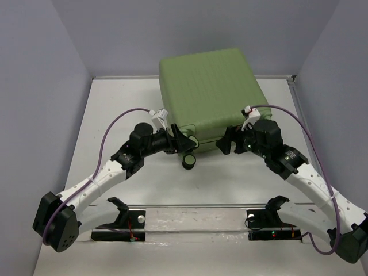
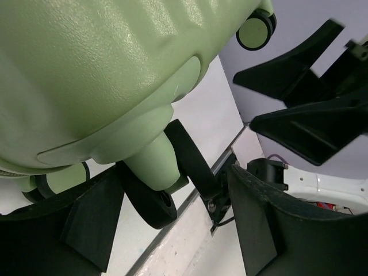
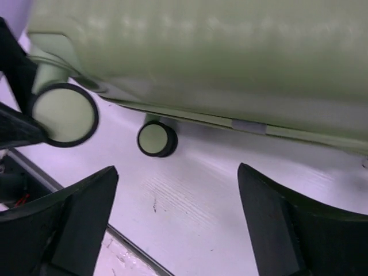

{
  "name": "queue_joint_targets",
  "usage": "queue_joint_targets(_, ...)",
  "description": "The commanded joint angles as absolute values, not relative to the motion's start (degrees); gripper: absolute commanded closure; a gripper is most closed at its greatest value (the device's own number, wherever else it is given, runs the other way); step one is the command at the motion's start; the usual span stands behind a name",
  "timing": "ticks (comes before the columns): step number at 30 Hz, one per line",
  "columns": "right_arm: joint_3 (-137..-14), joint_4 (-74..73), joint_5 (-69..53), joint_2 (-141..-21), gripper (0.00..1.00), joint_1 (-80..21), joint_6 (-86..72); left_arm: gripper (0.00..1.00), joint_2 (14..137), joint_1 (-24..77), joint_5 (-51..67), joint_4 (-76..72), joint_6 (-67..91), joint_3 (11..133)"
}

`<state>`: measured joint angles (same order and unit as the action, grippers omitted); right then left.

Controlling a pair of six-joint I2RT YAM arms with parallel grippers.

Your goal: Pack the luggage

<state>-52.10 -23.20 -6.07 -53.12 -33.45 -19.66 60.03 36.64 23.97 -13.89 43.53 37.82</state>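
The luggage [image 1: 210, 95], a light-green ribbed suitcase, lies closed at the back middle of the table; its lining is hidden. Black-rimmed wheels stick out at its near edge. My left gripper [image 1: 183, 141] is open at the near left corner. In the left wrist view its jaws [image 2: 172, 227] straddle a wheel caster [image 2: 154, 198] under the shell [image 2: 98, 69]. My right gripper [image 1: 226, 141] is open and empty at the near edge. In the right wrist view it [image 3: 178, 213] hovers over bare table below the shell [image 3: 218, 57], with two wheels [image 3: 156, 139] to its left.
Grey walls close in the table on the left, back and right. A metal strip [image 1: 195, 206] runs along the near edge between the arm bases. The right gripper's fingers [image 2: 310, 109] show in the left wrist view, close to the left gripper.
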Motion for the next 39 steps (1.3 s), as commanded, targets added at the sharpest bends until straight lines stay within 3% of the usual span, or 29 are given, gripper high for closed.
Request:
queue_joint_targets(1, -45.6, -21.3, 2.4, -48.8, 0.16, -35.2, -24.3, 0.25, 59.8, 37.0, 26.1, -18.5, 46.6, 36.5)
queue_joint_targets(4, -41.1, -18.7, 6.0, -48.1, 0.26, -35.2, -26.6, 0.36, 59.8, 37.1, 26.2, -20.9, 48.6, 35.4)
queue_joint_targets(8, -32.4, -10.5, 14.1, -45.0, 0.52, -35.2, -30.1, 0.74, 59.0, 37.2, 25.3, -24.2, 50.9, 33.1)
queue_joint_targets(11, -28.2, -4.6, 20.1, -42.6, 0.59, -35.2, -31.7, 0.94, 57.3, 37.2, 23.6, -26.1, 52.3, 31.6)
queue_joint_targets(14, -25.5, -0.6, 27.9, -41.2, 0.55, -35.2, -32.6, 0.94, 54.9, 37.2, 21.8, -27.2, 53.5, 30.5)
queue_joint_targets(17, -21.8, 5.1, 33.2, -39.6, 0.41, -35.2, -33.3, 0.94, 51.7, 37.2, 19.8, -27.5, 54.1, 28.9)
queue_joint_targets(21, -17.5, 11.2, 34.1, -38.2, 0.32, -33.8, -32.0, 0.94, 48.0, 37.2, 18.5, -27.5, 54.7, 27.8)
queue_joint_targets(29, -13.0, 18.2, 26.2, -37.9, 0.33, -26.6, -29.3, 0.94, 44.2, 37.2, 19.2, -27.7, 55.5, 25.8)
queue_joint_targets(39, -10.9, 33.6, 17.7, -43.2, 0.51, -25.4, -22.2, 0.94, 42.1, 37.1, 20.9, -28.8, 55.2, 22.9)
